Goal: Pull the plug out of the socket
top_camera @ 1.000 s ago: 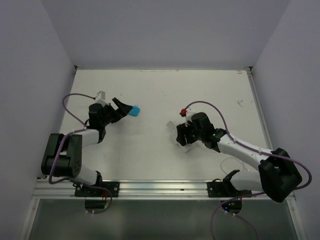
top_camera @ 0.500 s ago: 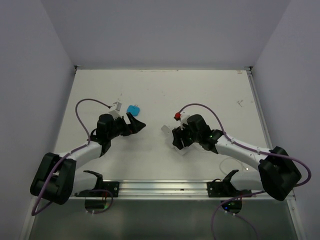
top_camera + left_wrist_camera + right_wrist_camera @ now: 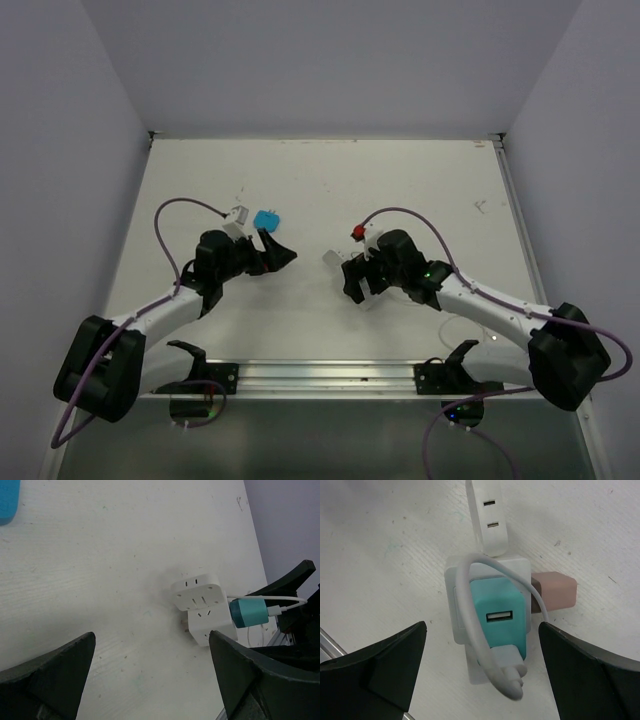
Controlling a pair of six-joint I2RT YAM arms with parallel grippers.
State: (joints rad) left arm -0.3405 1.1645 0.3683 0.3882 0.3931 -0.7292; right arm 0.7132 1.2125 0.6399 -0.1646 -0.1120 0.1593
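From above, the right hand [image 3: 357,280] hovers right of centre, the left hand [image 3: 274,250] further left beside one blue block [image 3: 267,219]. The left wrist shows its fingers [image 3: 50,675] wide apart, the single socket [image 3: 200,605] ahead-right on the table [image 3: 100,580], one teal plug [image 3: 248,613] jutting rightward. The right wrist shows fingers [image 3: 385,670] spread clear either side of the socket, the teal plug end-on between them, with one looped cable [image 3: 464,587], one pinkish plug [image 3: 555,590], one white two-port block [image 3: 487,515]; this arm is nearer.
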